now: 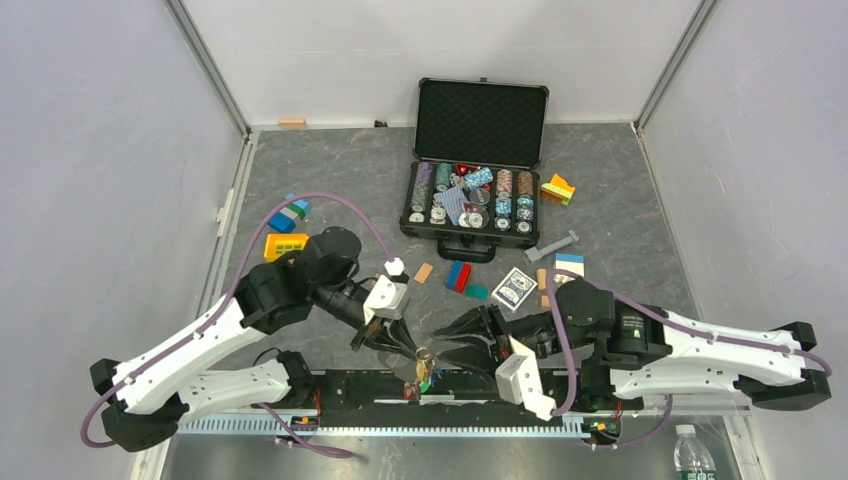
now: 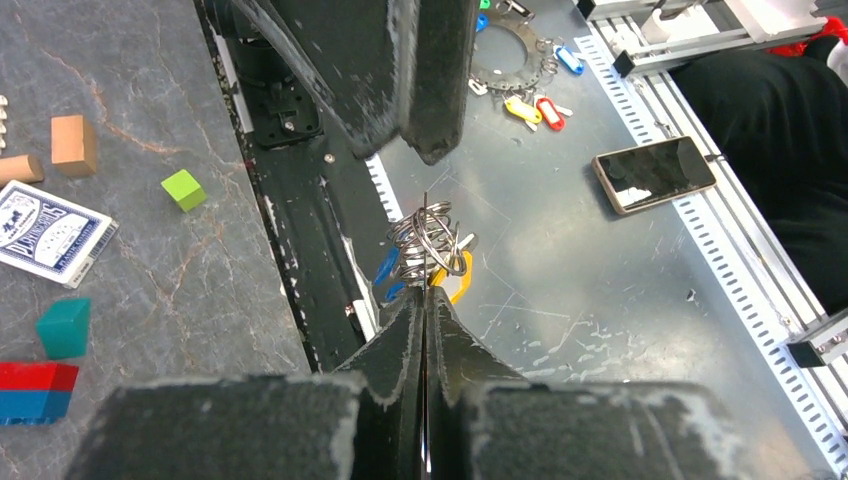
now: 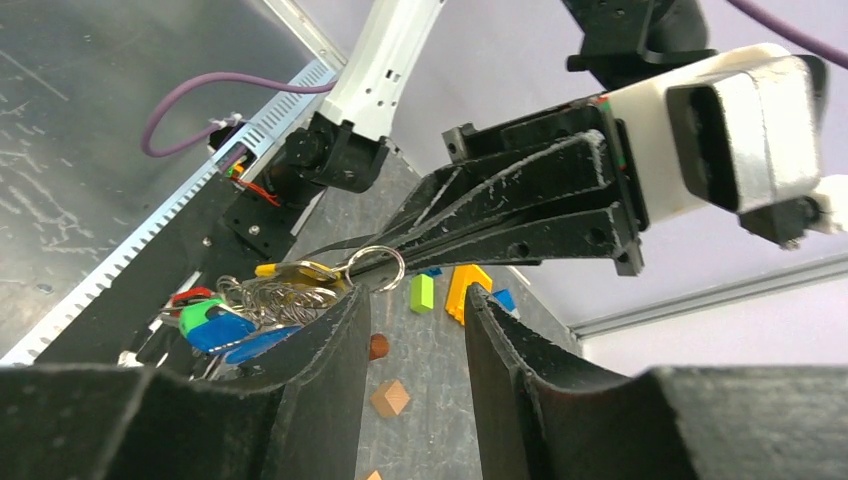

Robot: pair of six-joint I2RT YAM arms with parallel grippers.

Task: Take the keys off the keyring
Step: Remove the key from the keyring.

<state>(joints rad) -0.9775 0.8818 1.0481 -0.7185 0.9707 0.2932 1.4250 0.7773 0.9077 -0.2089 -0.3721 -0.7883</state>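
Observation:
The keyring (image 2: 428, 238) is a bunch of thin silver wire loops held above the table's near edge. The keys (image 1: 425, 374) hang from it with blue, yellow, green and red heads. My left gripper (image 2: 426, 303) is shut on the keyring's wire, with the loops sticking out past its tips. In the right wrist view the keyring (image 3: 378, 266) sits at the left gripper's (image 3: 400, 255) tips, with the keys (image 3: 222, 325) beside my right gripper's left finger. My right gripper (image 3: 415, 295) is partly open, just right of the bunch (image 1: 441, 342), and nothing lies between them.
An open poker chip case (image 1: 478, 120) stands at the back centre. A card deck (image 1: 514, 289) and coloured blocks (image 1: 459, 277) lie in front of it. A black base rail (image 1: 450, 390) runs along the near edge. A phone (image 2: 655, 172) and tagged keys (image 2: 530, 106) lie on a lower surface.

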